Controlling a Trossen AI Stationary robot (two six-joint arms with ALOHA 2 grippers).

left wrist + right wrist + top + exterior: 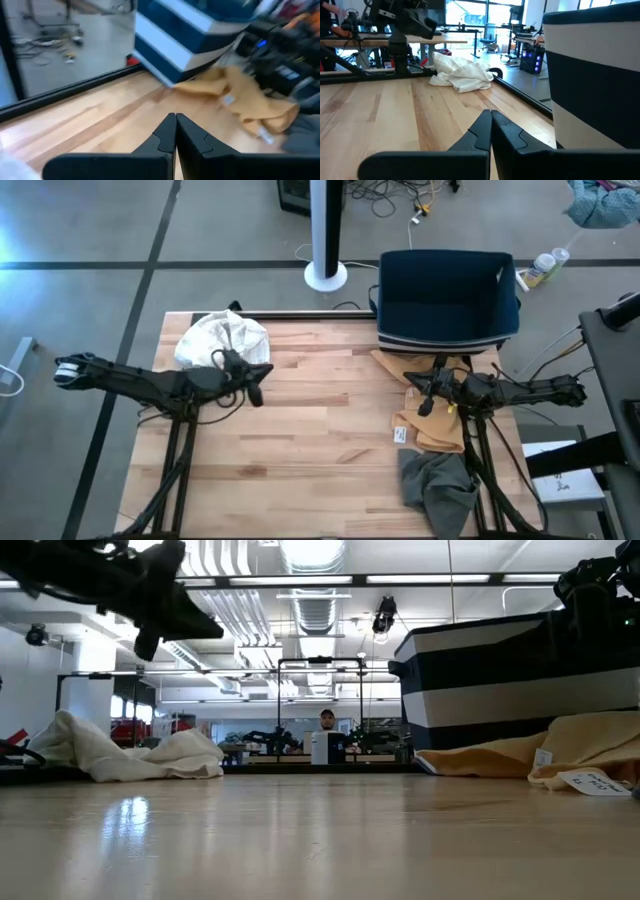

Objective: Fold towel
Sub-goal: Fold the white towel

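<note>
- While both arms hung over the wooden table [310, 430], the left gripper [256, 395] sat left of centre in the high view, fingers clenched together on nothing.
- In the left wrist view those two dark fingers [165, 135] met in a tight seam above bare wood.
- The right gripper [425, 406] was over on the right side of the overhead frame, above the tan towel [432, 430], pinched shut and empty too.
- Its own wrist view showed its fingers [482, 131] pressed flat against each other, clear of the tabletop.
- A white towel [222, 340] lay crumpled at the upper left of the table, just behind the left gripper; it showed again at the left edge of the low view [120, 755] and in the middle distance of the right wrist view [462, 75].
- The tan towel sprawled unfolded at right of centre, with a paper tag [401, 434] at its lower left edge.
- A grey towel [438, 485] was bunched at the lower right of the high view, touching the tan one.
- A navy bin with pale stripes [448, 300] stood at the top of the table, right of centre, its front edge on the tan cloth.
</note>
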